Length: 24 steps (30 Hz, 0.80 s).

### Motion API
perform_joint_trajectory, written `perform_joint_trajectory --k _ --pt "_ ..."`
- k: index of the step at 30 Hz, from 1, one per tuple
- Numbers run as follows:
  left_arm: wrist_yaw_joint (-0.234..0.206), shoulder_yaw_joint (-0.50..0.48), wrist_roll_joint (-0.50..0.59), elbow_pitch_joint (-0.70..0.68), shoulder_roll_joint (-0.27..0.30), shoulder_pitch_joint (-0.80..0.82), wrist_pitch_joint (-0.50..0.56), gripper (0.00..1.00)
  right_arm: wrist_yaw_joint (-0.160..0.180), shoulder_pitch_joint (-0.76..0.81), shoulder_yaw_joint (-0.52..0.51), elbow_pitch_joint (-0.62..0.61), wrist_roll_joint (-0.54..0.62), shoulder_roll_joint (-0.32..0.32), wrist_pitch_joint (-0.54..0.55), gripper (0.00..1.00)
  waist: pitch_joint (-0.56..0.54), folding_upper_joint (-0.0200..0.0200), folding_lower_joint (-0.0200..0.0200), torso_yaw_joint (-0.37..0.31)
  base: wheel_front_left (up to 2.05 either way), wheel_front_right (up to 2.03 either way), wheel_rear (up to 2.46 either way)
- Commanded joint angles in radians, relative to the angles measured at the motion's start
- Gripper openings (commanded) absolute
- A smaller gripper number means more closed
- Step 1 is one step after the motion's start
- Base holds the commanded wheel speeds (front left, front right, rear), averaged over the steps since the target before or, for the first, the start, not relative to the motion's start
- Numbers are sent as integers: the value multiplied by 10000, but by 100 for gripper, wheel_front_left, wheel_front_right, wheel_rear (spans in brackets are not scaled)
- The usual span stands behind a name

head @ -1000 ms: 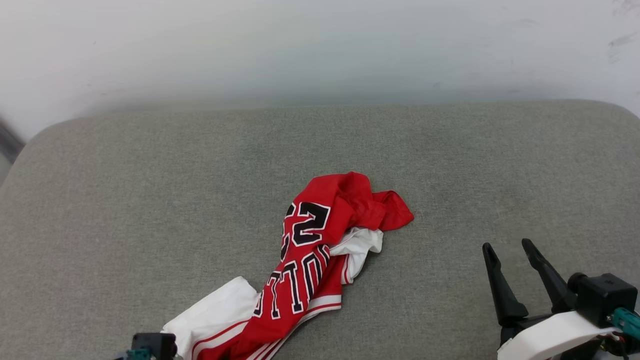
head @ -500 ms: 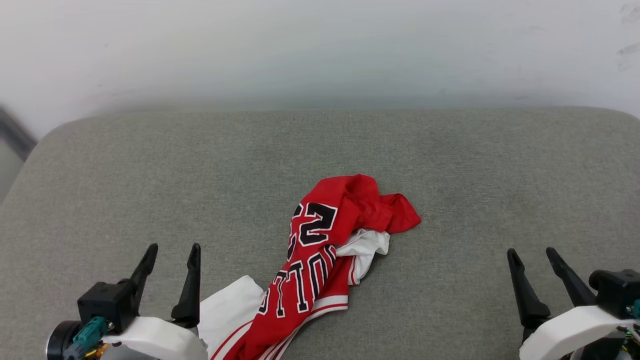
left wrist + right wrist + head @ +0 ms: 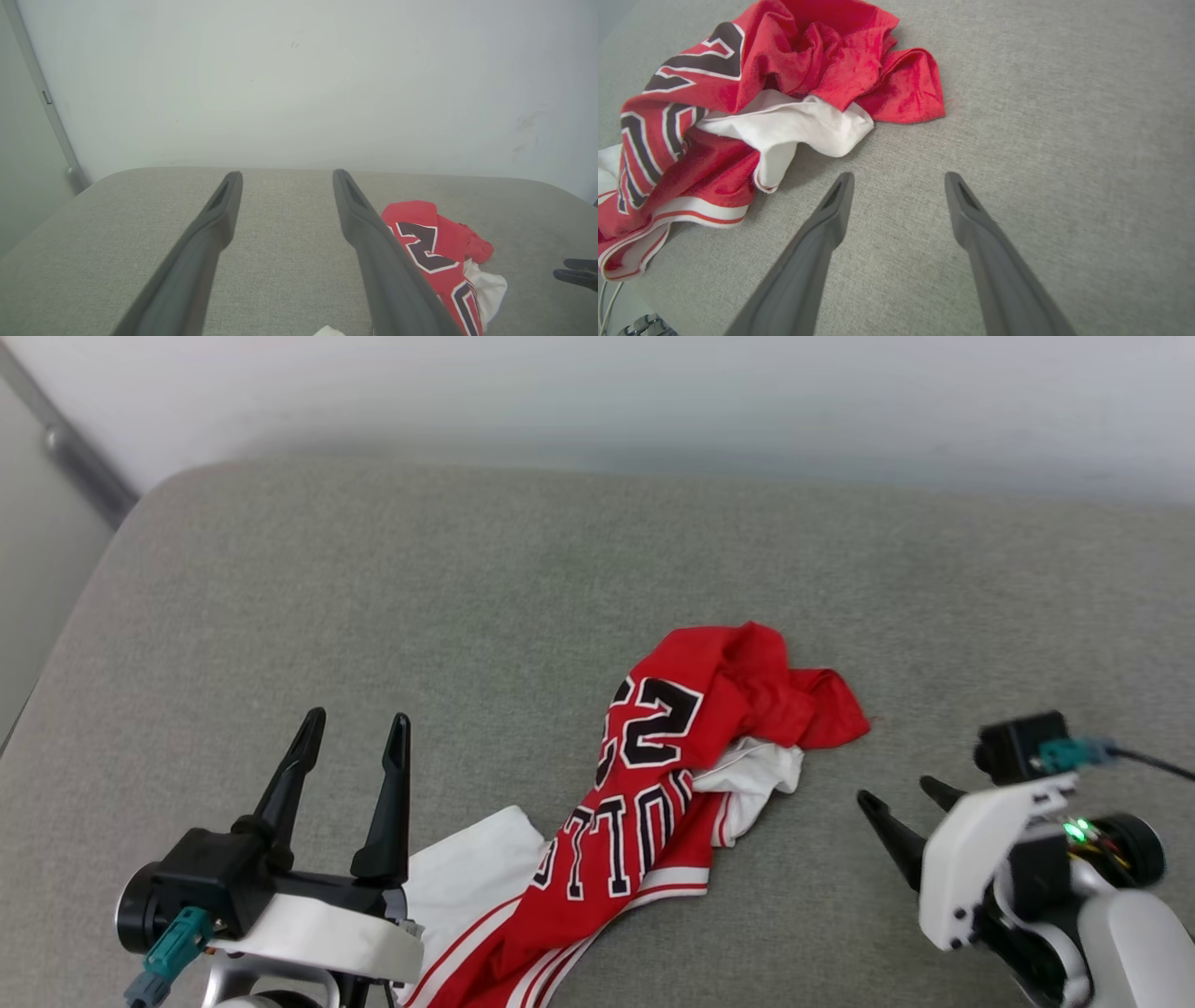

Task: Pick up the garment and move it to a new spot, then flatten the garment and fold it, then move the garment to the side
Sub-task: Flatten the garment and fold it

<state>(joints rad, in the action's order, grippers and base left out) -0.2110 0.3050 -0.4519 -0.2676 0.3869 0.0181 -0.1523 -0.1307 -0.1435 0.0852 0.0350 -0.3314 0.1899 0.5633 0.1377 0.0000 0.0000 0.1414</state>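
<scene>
The garment [image 3: 653,784] is a red jersey with white sleeves and black numerals, lying crumpled in a long heap on the grey padded surface [image 3: 523,579]. Its lower end runs off the head view's bottom edge. My left gripper [image 3: 359,717] stands open to the garment's left, just beside a white sleeve, with nothing between its fingers. In the left wrist view the left gripper [image 3: 287,173] is open above bare fabric, with the garment [image 3: 434,233] to the right. My right gripper [image 3: 896,791] is open to the right of the heap. The right wrist view shows the right gripper [image 3: 900,176] open and empty, a short way from the garment [image 3: 784,93].
A pale wall [image 3: 597,392] rises behind the padded surface. The surface's rounded left corner [image 3: 140,513] meets an upright panel with a grey rail [image 3: 75,453]. The right gripper's fingertips [image 3: 574,270] show at the left wrist view's right edge.
The head camera has shifted, so the whole scene sits differently. My left gripper rose into view at the lower left. My right gripper turned its fingers towards the garment, which kept its shape.
</scene>
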Motion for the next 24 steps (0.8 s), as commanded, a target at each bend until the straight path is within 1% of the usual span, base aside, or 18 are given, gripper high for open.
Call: perform_joint_trajectory --k 1,6,10,13,17,18,19,21,24 --pt "56 16 -17 75 -70 185 -101 100 1 -485 339 238 -162 146 336 100 401 0 0 350 0 0 0" --pt "257 150 -138 412 -241 487 -277 100 1 -1820 1451 1334 -640 405 978 100 781 0 0 667 0 0 0" --pt "405 260 -194 699 -329 734 -316 100 0 -2596 2215 2316 -910 617 1119 100 969 0 0 880 0 0 0" --pt "457 310 -223 877 -362 813 -347 100 0 -2857 2802 3116 -1175 694 1318 100 1050 0 0 968 0 0 0" --pt "488 337 -269 1041 -389 853 -384 100 0 -2732 3527 4119 -1641 725 1819 100 1075 0 0 997 0 0 0" --pt "490 338 -283 1063 -391 849 -393 100 0 -2714 3706 4289 -1730 726 1972 34 1076 0 0 993 0 0 0" --pt "497 349 -291 1090 -392 849 -380 100 0 -2716 3849 4379 -1828 744 2011 0 1075 0 0 987 0 0 0" --pt "507 368 -310 1122 -401 871 -386 100 -3 -2841 4051 4468 -2007 758 1973 0 1070 0 0 966 0 0 0" --pt "505 379 -320 1174 -376 895 -403 100 0 -3330 4093 4240 -2069 922 1553 0 1004 0 0 886 0 0 0"
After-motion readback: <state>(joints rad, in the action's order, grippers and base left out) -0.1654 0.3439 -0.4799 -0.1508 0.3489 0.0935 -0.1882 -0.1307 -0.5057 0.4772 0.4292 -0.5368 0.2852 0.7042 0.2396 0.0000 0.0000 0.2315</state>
